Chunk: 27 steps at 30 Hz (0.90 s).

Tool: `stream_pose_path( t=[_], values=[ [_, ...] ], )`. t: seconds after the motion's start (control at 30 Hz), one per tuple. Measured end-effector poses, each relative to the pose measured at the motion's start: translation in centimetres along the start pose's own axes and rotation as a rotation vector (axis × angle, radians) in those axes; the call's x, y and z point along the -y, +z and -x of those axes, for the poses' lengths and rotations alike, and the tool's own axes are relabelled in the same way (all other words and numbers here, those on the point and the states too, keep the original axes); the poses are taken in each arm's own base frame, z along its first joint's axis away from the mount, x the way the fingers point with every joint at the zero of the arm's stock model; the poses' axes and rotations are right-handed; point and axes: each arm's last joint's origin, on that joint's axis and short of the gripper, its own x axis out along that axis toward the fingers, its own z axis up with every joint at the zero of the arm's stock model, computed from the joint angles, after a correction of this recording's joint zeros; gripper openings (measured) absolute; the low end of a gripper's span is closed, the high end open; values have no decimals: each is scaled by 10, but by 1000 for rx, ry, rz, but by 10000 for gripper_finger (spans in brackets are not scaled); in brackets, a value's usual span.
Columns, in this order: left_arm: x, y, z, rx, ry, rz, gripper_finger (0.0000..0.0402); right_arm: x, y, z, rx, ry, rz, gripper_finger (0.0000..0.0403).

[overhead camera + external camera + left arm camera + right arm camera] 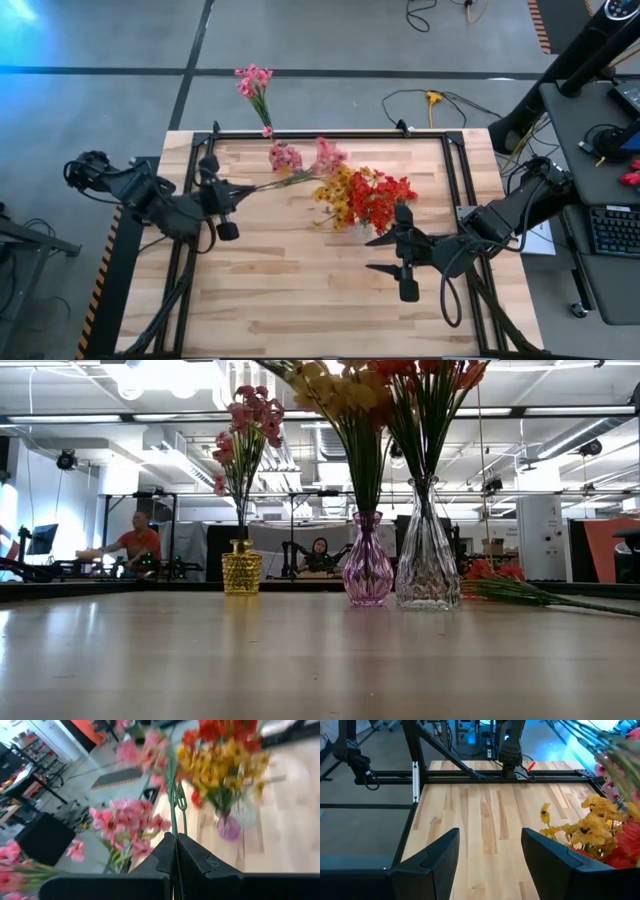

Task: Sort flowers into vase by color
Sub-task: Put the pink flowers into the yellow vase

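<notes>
Left pincer (176, 851) clamped on pink flower stem (173, 805), pink blossoms (131, 822) near, purple vase (228, 826) beyond

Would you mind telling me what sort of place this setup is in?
Probably a robotics lab or open workshop: a wooden table on a concrete floor, cables trailing behind it, and people at workstations under exposed ceiling ducts.

We lose the red flowers (430, 380) and yellow flowers (345, 390) past the low view's top edge; the left wrist view blurs the purple vase (228, 826)
</notes>
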Motion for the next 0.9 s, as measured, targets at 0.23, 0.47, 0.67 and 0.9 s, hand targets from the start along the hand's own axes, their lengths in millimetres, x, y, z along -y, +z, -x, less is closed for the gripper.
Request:
stream_pose_path(
  t=[0.23, 0.47, 0.67, 0.9],
  values=[
    [-10, 8, 6, -117, 73, 5, 0, 0, 0, 0, 0, 0, 1, 206],
    [2, 19, -2, -174, -7, -62, 0, 0, 0, 0, 0, 0, 5, 206],
    [-3, 20, 1, -296, 88, -65, 0, 0, 0, 0, 0, 0, 2, 206],
    [-5, 25, 4, -317, 103, 8, 0, 0, 0, 0, -2, 4, 6, 206]
  ],
)
